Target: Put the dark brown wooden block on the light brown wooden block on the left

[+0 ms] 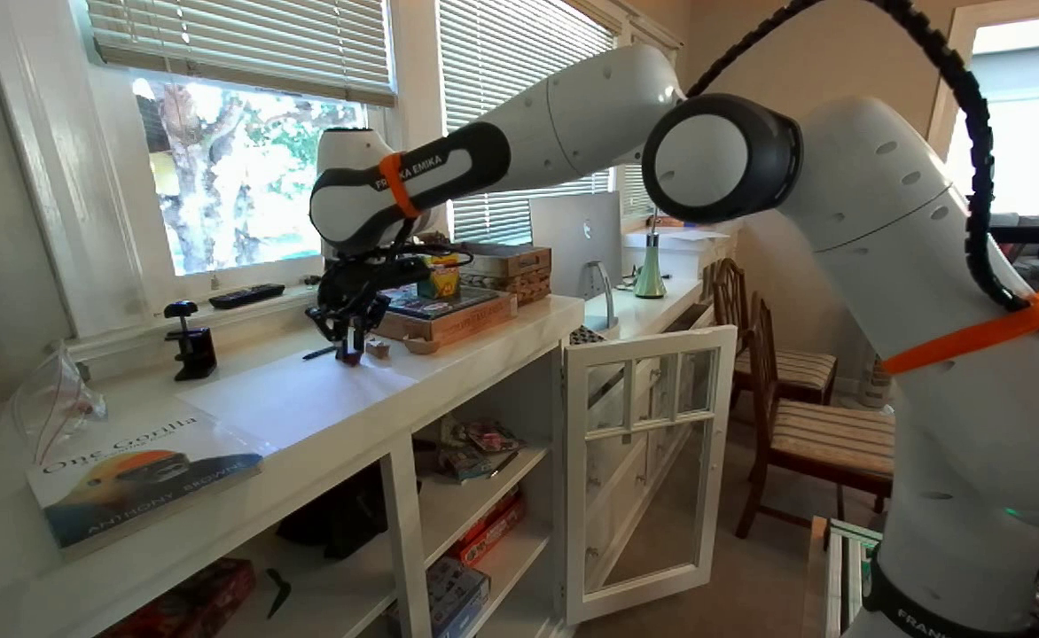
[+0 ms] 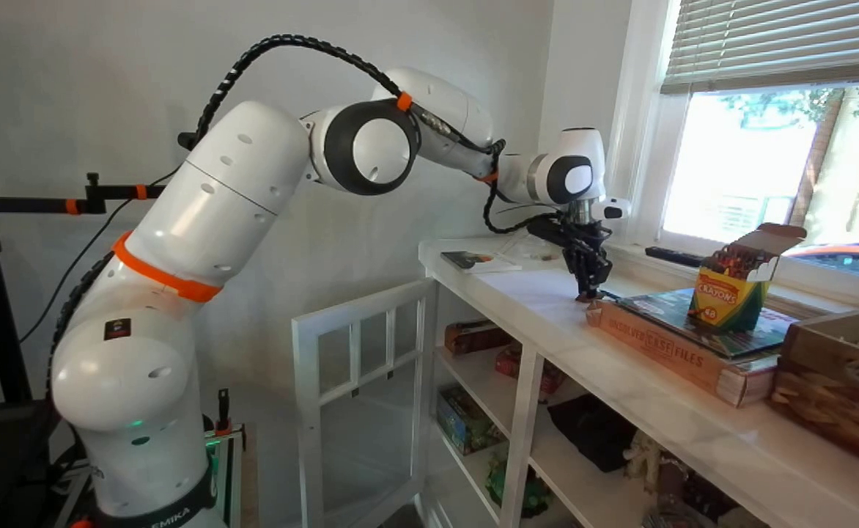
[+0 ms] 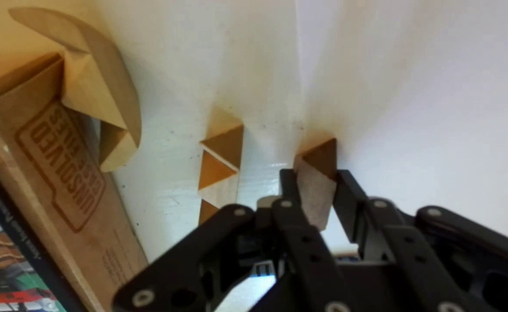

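The dark brown wooden block is between the fingertips of my gripper in the wrist view, with both fingers against its sides. In both exterior views the block shows at the tips of the downward-pointing gripper, at the white countertop; I cannot tell whether it touches the surface. The light brown wooden block, with triangular light and orange-brown faces, lies left of the gripper in the wrist view, apart from it. Its lower end is hidden by the gripper. It also shows in an exterior view.
A cardboard game box with a torn flap lies beyond the light block. A crayon box and a wooden crate are there too. White paper, a book and a black clamp lie on the countertop.
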### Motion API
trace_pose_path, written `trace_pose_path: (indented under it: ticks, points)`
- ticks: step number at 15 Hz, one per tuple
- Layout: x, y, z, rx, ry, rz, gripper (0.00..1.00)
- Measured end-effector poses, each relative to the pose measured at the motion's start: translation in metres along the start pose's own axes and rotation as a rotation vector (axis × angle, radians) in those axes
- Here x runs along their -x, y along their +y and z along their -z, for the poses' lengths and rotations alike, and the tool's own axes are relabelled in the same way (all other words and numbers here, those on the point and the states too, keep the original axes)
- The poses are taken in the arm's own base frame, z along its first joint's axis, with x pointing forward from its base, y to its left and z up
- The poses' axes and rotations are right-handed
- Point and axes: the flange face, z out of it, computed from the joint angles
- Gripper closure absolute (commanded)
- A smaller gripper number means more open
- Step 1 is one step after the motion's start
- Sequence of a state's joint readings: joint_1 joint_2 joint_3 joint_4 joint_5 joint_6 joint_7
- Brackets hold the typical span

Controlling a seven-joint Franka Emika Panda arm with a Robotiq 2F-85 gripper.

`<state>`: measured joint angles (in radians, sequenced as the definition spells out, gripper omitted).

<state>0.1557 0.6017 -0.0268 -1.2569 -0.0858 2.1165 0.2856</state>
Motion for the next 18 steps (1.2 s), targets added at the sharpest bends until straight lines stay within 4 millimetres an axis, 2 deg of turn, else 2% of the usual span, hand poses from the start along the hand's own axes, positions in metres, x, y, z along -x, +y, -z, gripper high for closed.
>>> trace_pose_path:
  ticks: [1, 2, 3, 8, 14, 18]
  points:
    - [0.0, 0.0, -0.001, 0.001, 0.002, 0.001, 0.75]
    - [0.0, -0.001, -0.002, 0.001, 0.003, 0.002, 0.92]
    - [0.0, -0.001, -0.003, 0.001, 0.005, 0.002, 0.95]
    - [-0.002, 0.003, 0.001, 0.002, 0.016, -0.002, 0.94]
    - [-0.01, 0.026, 0.023, 0.013, 0.048, -0.032, 0.94]
    - [-0.011, 0.031, 0.03, 0.019, 0.049, -0.038, 0.94]
